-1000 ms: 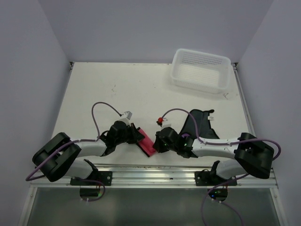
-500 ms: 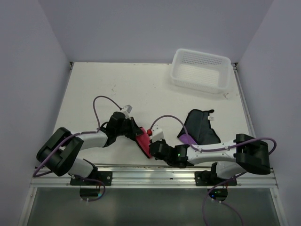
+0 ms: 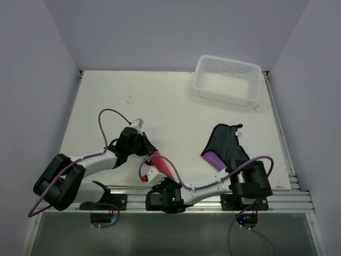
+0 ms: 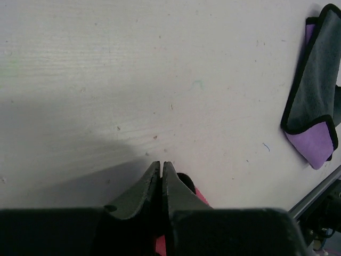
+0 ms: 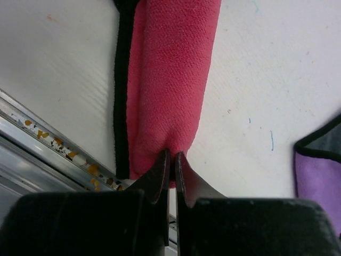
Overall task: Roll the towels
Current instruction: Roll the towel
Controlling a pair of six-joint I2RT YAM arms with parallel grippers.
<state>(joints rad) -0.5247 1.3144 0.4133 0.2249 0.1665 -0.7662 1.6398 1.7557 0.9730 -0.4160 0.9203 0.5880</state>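
Note:
The pink-red towel (image 3: 162,162) lies as a narrow roll with a black hem near the table's front edge, slanting from upper left to lower right. My left gripper (image 3: 151,152) is at its upper end, jaws shut with pink cloth showing between and under the fingers (image 4: 176,184). At the roll's lower end my right gripper (image 3: 169,180) has its tips pinched on the pink-red towel (image 5: 170,80). The purple towel (image 3: 226,143), folded with its dark side up, rests untouched to the right.
A white perforated basket (image 3: 226,80) stands at the back right. The metal rail (image 3: 213,193) runs along the front edge, right under my right forearm and close to the roll's lower end (image 5: 42,144). The purple towel (image 4: 314,101) lies a little way off.
My right gripper has swung left and down toward the front rail, uncovering the purple towel. The pink-red towel is still a narrow roll. The left gripper shifted slightly.

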